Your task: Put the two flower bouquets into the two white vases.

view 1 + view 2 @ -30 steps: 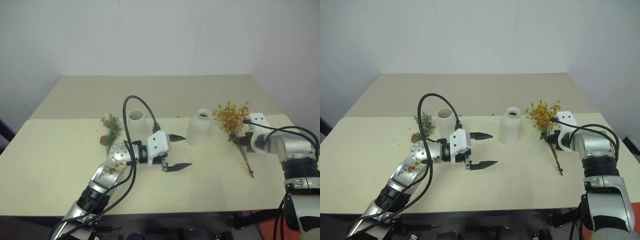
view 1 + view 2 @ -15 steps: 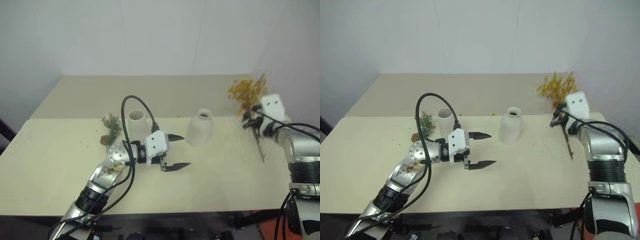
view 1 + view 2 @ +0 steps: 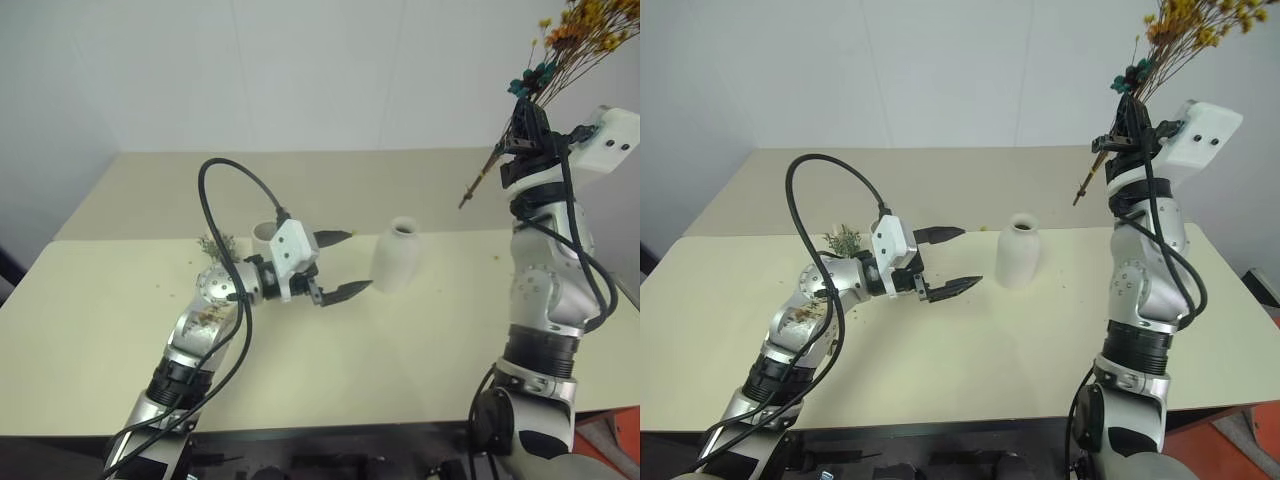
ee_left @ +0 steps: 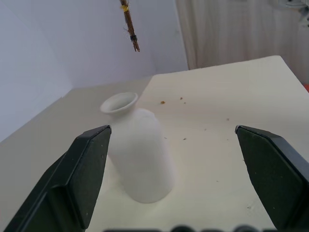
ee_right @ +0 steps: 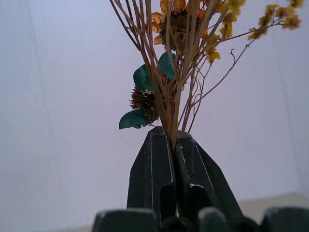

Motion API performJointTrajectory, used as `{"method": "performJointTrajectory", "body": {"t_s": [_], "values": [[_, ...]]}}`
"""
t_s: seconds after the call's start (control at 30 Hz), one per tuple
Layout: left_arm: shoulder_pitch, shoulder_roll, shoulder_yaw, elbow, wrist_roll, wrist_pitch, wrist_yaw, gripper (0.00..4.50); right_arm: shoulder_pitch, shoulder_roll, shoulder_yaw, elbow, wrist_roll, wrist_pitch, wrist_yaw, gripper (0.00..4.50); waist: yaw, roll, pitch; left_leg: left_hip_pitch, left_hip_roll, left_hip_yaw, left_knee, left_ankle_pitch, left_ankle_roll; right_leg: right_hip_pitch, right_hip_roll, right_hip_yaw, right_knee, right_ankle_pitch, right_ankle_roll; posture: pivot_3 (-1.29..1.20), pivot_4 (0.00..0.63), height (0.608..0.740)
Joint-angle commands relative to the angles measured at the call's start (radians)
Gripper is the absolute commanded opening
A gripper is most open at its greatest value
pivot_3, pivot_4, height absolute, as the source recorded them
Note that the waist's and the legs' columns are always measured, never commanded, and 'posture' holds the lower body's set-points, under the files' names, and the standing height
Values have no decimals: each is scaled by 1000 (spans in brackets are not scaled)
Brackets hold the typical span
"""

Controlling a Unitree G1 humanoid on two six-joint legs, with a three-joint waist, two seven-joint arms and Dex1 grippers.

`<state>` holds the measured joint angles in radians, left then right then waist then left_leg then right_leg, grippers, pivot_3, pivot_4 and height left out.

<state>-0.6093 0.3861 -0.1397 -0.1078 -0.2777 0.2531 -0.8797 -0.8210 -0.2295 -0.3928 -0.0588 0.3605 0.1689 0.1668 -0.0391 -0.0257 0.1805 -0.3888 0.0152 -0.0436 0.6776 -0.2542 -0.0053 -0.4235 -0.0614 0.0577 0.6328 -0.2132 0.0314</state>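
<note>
We see both arms cased in silver-grey metal with black ribbed joint rings; a white housing sits behind each claw, left claw [image 3: 338, 265] and right claw [image 5: 175, 145], whose two fingers are black and tapered; black cables loop from forearm to wrist.

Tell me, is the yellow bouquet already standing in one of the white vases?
No, the right gripper holds the yellow bouquet by its stems high above the table, well clear of the narrow-necked vase.

- Pale cream rectangular table [image 3: 330, 390], flecked with tiny crumbs.
- Matte white narrow-necked bottle vase [image 3: 397, 256].
- White wide-mouthed cylinder vase [image 3: 264, 233], partly hidden.
- Grey-green sprig bunch [image 3: 843, 240], lying flat beside the cylinder vase.
</note>
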Motion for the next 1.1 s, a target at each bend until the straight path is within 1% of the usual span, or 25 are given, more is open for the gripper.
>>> {"method": "performJointTrajectory", "body": {"t_s": [0.03, 0.17, 0.43, 0.57, 0.93, 1.1], "values": [[9, -2, 21, -37, -10, 19, 36, 4500, -15, 18, 44, -18, 15, -106, 41, 37, -2, 0, 0, 0, 0, 0, 0, 0, 0, 0, 0, 0, 0, 0, 0, 0, 150, 740], [21, 1, 18, -46, -1, 37, 64, 4500, -7, 66, 108, 37, -6, -168, 58, 37, -7, 0, 0, 1, 0, 0, 0, 0, 0, 0, 0, 0, 0, 0, 0, 0, 150, 740], [39, 13, 10, -76, 5, 56, 84, 4500, -7, 125, 162, 176, -2, -258, 101, 37, -6, 1, 0, 1, 0, 1, -1, 0, 0, -1, 1, 1, 1, 0, 0, 0, 150, 740], [53, 23, 9, -95, 3, 63, 88, 4500, 7, 123, 173, 194, -3, -277, 113, 37, -6, 1, 0, 1, 0, 1, -1, 0, 0, -1, 1, 1, 1, 0, 0, 0, 150, 740], [61, 24, 4, -110, -1, 75, 87, 4500, 37, 74, 170, 239, -21, -327, 140, 37, -6, 1, 0, 2, 0, 1, -1, 0, 0, -1, 1, 2, 1, 0, 0, 0, 150, 740], [62, 24, 3, -111, 0, 72, 88, 4500, 64, 75, 184, 272, -43, -351, 144, 37, -7, 1, 0, 2, 0, 1, -1, 0, 0, -1, 1, 2, 1, 0, 0, 0, 150, 740]]}}
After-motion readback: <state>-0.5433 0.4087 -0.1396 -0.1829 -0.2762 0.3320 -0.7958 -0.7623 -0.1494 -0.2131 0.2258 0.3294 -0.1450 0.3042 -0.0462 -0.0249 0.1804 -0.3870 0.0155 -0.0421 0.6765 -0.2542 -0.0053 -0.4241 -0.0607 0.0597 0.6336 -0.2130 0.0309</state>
